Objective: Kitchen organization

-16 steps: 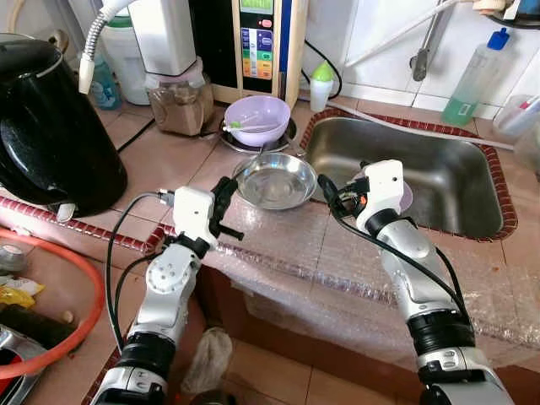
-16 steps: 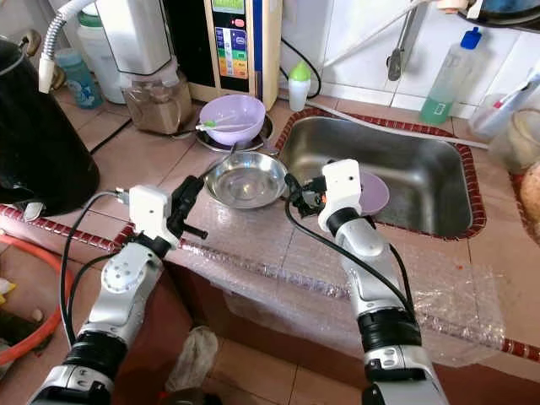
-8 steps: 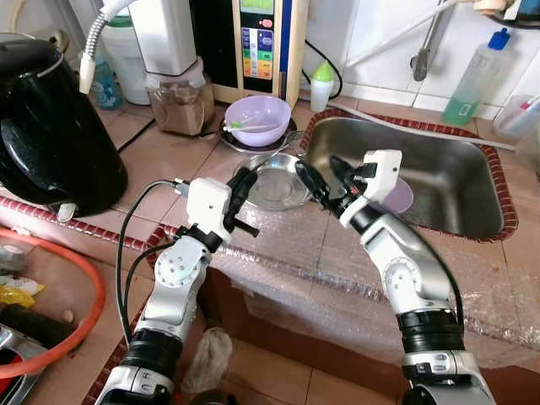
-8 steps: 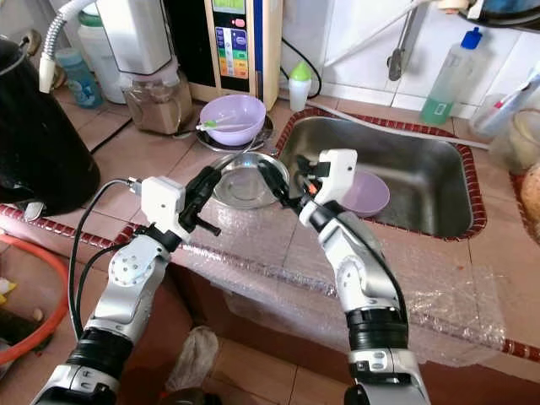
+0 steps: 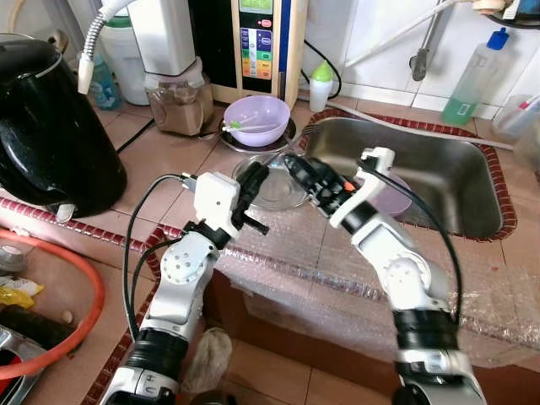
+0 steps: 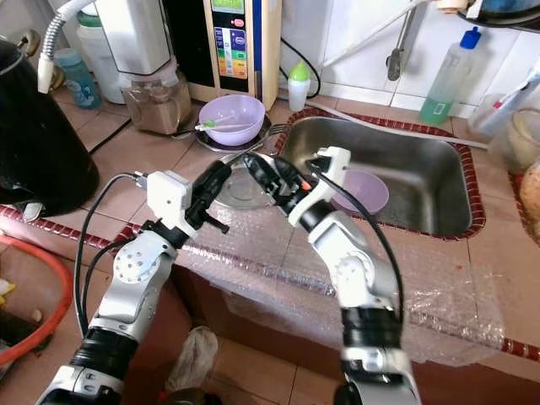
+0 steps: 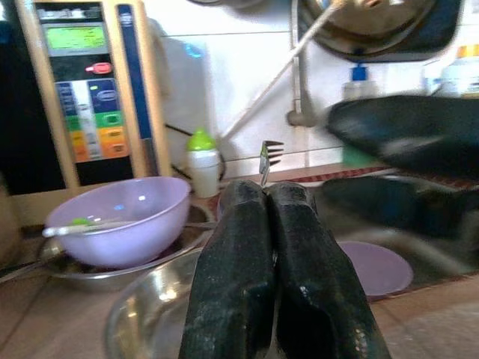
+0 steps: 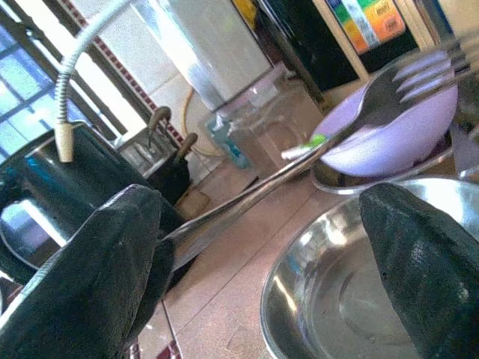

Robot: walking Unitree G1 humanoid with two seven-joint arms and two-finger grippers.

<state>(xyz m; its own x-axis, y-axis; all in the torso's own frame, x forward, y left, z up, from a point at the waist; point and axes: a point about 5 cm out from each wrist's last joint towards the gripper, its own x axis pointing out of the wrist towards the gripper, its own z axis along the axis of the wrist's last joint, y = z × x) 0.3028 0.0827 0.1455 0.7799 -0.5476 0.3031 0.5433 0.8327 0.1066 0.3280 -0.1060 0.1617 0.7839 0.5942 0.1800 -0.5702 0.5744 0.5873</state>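
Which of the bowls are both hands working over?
The steel bowl on the counter, between the left hand and right hand. The lavender bowl sits farther back.

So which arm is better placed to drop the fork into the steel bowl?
Left. The left gripper is shut on the fork, just over the bowl. The right gripper is open and empty beside it, so using it would need a handover first.

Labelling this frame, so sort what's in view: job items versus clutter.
Job: fork, left end effector shut on it, right end effector open at it, steel bowl beneath (likely).
Lying about: purple bowl, black kettle, soap bottle, purple plate.
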